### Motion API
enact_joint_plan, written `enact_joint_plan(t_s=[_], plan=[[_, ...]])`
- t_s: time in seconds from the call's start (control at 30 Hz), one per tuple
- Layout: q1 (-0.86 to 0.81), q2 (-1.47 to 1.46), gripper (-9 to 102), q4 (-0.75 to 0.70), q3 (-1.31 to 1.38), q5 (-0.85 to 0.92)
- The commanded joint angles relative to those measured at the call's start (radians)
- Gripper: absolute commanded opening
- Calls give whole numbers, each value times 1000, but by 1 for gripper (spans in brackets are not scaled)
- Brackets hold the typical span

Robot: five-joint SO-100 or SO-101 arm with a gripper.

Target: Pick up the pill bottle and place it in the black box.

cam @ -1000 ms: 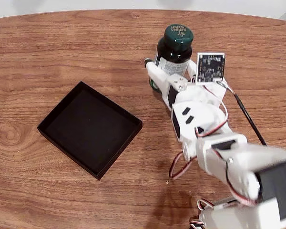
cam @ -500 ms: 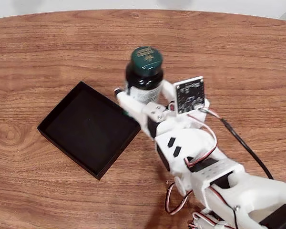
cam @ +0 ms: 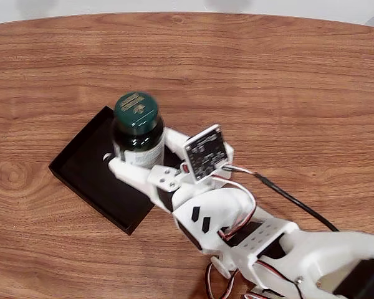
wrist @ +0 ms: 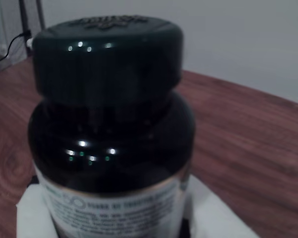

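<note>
Looking down through the fixed view, I see the gripper (cam: pixel 137 161) closed around the pill bottle (cam: pixel 137 134), its white fingers (cam: pixel 132 177) pressed against the printed label on either side. I hold the bottle upright, its dark green cap (cam: pixel 136 112) facing the camera with pale lettering on top. The bottle sits over the black box (cam: pixel 81 163), toward the tray's 2 o'clock corner; I cannot tell whether its base touches the tray floor or hangs above it. The white arm (cam: pixel 237 230) reaches in from 5 o'clock of the picture, with a small circuit board (cam: pixel 206 152) at 3 o'clock of the bottle and a black cable (cam: pixel 293 202) running off toward 4 o'clock. The box lies on the wooden table (cam: pixel 287 81). In the wrist view, the bottle's cap (wrist: pixel 107 57) and dark shoulder loom close, the label (wrist: pixel 114 210) at 6 o'clock.
</note>
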State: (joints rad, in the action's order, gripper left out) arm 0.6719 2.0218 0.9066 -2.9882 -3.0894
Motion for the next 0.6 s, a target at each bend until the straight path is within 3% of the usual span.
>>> enact_joint_plan(t_s=[0.0,0.3,0.57], plan=[[29,-83,20,100,118,-5],[58,-371,20,302,235,-23],[46,-575,20,380,397,-29]])
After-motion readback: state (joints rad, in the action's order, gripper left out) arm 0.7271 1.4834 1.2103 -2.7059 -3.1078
